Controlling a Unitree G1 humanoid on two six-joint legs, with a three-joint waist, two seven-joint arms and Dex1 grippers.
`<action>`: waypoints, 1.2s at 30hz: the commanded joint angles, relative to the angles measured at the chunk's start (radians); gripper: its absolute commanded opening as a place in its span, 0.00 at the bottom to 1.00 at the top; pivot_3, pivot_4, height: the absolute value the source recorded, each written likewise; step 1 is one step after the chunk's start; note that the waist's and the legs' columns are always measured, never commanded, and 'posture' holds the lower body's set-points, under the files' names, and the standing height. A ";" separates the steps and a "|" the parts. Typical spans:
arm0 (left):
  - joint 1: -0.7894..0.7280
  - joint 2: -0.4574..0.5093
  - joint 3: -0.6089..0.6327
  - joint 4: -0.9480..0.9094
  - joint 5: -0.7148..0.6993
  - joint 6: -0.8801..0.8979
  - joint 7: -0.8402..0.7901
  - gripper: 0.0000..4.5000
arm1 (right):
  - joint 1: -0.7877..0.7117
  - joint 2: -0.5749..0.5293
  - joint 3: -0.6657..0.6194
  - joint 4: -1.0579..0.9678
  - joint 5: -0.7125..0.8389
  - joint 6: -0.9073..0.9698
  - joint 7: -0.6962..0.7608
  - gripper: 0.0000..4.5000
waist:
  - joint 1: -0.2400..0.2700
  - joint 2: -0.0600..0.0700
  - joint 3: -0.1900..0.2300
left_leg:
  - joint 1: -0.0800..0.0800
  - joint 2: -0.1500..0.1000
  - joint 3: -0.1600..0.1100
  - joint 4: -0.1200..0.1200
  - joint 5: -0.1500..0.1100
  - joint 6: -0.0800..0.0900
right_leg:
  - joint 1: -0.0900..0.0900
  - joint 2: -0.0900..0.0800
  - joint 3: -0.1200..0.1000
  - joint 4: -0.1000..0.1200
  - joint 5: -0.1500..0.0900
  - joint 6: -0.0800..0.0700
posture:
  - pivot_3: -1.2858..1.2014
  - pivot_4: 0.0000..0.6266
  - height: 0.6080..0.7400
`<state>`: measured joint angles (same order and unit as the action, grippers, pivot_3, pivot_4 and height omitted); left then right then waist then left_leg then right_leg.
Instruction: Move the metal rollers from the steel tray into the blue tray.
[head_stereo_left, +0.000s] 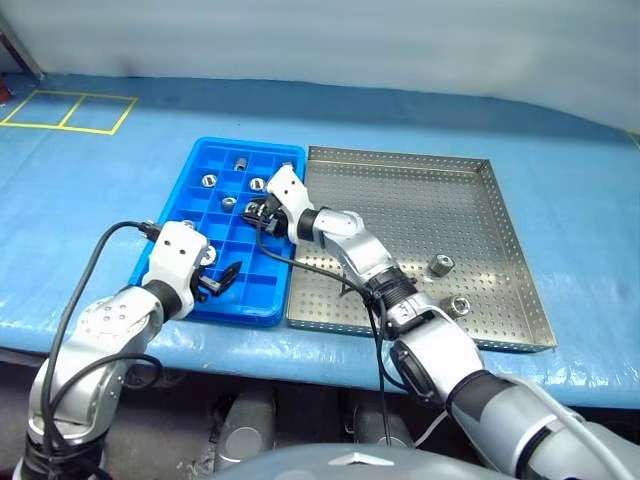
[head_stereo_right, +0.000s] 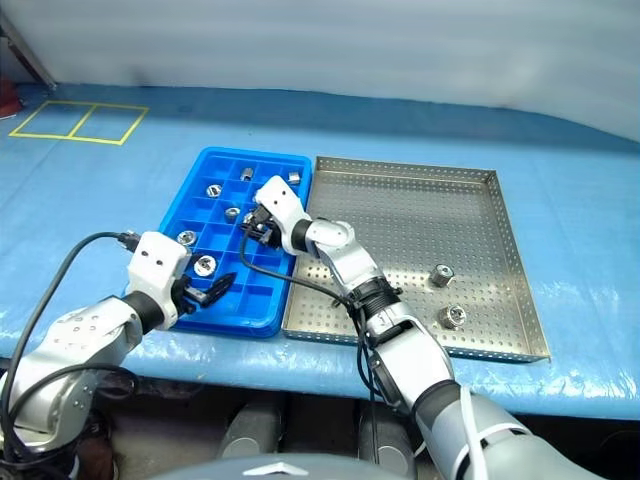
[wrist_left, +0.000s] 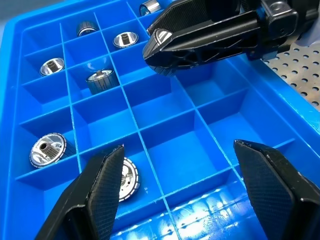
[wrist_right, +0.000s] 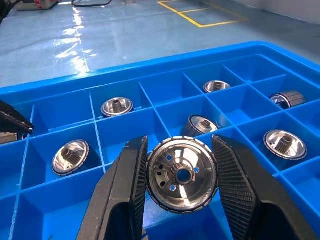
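A: Right claw (wrist_right: 181, 192)?
B: Clamped on a metal roller (wrist_right: 182, 182), bore facing out, hovering over a vacant cell mid blue tray (head_stereo_left: 165, 258).
A: Left claw (wrist_left: 192, 190)?
B: Wide, holding nothing, near edge. Two rollers left in steel tray (head_stereo_left: 505, 235).

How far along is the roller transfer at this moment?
Well along. Done: at least seven metal rollers already sit in separate compartments of the blue tray. In hand: the right tool is shut on another roller above the compartments, not yet released; the left tool is open and holds nothing. Left: two rollers remain in the steel tray.
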<state>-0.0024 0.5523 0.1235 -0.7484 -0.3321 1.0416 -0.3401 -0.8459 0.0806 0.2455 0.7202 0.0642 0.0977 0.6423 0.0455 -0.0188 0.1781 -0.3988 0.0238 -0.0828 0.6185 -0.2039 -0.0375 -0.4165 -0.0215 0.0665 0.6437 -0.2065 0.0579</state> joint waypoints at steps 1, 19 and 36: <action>-0.017 0.007 -0.008 -0.003 0.001 -0.026 -0.007 0.84 | 0.002 0.010 -0.007 -0.064 0.009 0.004 0.021 0.37 | -0.001 0.000 0.000 | 0.000 0.000 0.000 0.000 0.000 0.000 | 0.000 0.000 0.000 0.000 0.000 0.000 | 0.63 0.24 1.00; -0.172 -0.040 -0.195 0.060 -0.031 -0.097 -0.096 0.84 | 0.299 -0.249 -0.028 -0.655 -0.065 0.179 -0.066 0.95 | 0.016 0.000 0.000 | -0.002 -0.002 -0.001 0.001 0.000 0.000 | 0.001 -0.002 0.000 -0.001 0.000 0.001 | 0.61 0.24 1.00; -0.434 -0.139 -0.398 0.375 -0.011 -0.352 -0.312 0.84 | 0.790 -0.611 -0.245 -1.230 -0.137 0.659 -0.177 0.95 | -0.079 0.001 0.000 | -0.003 -0.002 0.003 0.007 -0.001 0.001 | 0.000 -0.003 0.002 -0.001 0.001 0.003 | 0.51 0.24 1.00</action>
<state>-0.4203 0.4181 -0.2645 -0.3715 -0.3519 0.7177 -0.6361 -0.0591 -0.5193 0.0200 -0.4666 -0.0574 0.7379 0.4886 -0.0334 -0.0181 0.1781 -0.4021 0.0219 -0.0797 0.6259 -0.2046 -0.0364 -0.4162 -0.0241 0.0689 0.6427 -0.2056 0.0612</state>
